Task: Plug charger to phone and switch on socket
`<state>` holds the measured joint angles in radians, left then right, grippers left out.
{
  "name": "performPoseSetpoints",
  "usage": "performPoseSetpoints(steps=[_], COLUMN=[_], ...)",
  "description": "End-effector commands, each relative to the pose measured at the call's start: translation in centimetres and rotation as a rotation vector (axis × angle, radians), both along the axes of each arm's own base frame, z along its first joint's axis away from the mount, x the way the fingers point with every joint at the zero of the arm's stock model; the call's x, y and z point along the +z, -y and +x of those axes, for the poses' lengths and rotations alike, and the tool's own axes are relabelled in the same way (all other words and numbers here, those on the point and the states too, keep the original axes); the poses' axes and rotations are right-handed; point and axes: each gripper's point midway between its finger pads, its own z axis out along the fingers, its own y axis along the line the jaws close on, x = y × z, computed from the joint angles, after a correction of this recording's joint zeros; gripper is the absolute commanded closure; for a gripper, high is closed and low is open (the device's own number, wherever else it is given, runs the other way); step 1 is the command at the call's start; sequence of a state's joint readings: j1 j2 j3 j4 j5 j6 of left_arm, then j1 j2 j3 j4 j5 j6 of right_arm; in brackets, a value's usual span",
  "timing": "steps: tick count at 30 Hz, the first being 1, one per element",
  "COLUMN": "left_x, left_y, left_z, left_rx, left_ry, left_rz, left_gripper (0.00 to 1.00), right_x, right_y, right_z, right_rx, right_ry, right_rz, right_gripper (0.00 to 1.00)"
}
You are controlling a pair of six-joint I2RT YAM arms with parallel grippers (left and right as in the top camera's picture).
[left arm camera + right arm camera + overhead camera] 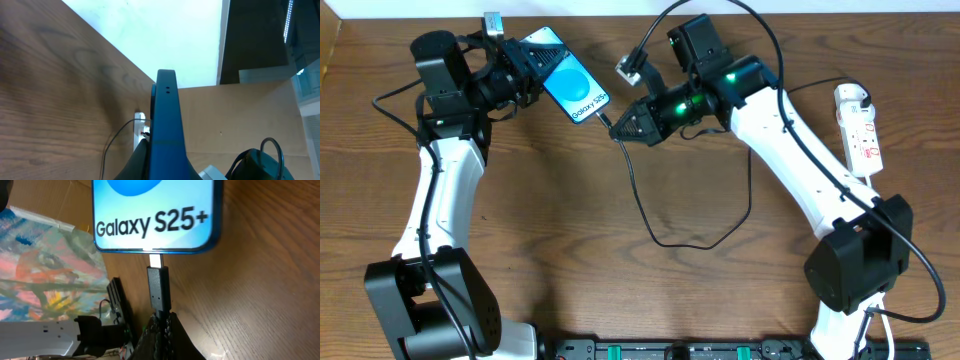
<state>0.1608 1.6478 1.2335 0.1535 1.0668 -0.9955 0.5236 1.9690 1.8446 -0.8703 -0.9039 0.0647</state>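
The phone [573,89] is held up at the back left, its lit screen reading "Galaxy S25+". My left gripper [532,58] is shut on its upper part. In the left wrist view the phone [167,120] shows edge-on as a blue slab between the dark fingers [145,160]. My right gripper [625,127] is shut on the charger's black connector [158,287]. Its silver tip [156,260] meets the bottom edge of the phone [155,215], with most of the metal still showing. The charger cable [700,241] loops across the table. The white socket [861,125] lies at the far right.
A black rail [670,351] runs along the table's front edge. A colourful patterned sheet [45,255] shows at the left of the right wrist view. The socket [139,129] shows small beyond the phone in the left wrist view.
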Motion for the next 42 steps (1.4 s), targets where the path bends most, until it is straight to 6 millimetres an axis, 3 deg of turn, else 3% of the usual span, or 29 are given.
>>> performPoseSetpoints(steps=[1,18,42], left_x=[0.9,0.9,0.9], left_y=[0.1,0.1,0.1], left_z=[0.1,0.2,0.2], left_rx=[-0.007,-0.006,-0.006], left_ry=[0.022,0.022,0.022], left_rz=[-0.001,0.0,0.0], left_gripper=[0.93,0.93,0.93], right_x=[0.2,0.3,0.7], right_y=[0.1,-0.9,-0.4], right_z=[0.3,-0.8,-0.1], right_rx=[-0.005,0.028,0.019], right_ry=[0.003,0.002,0.003], right_rz=[0.006,0.013,0.035], right_gripper=[0.99,0.99,0.99])
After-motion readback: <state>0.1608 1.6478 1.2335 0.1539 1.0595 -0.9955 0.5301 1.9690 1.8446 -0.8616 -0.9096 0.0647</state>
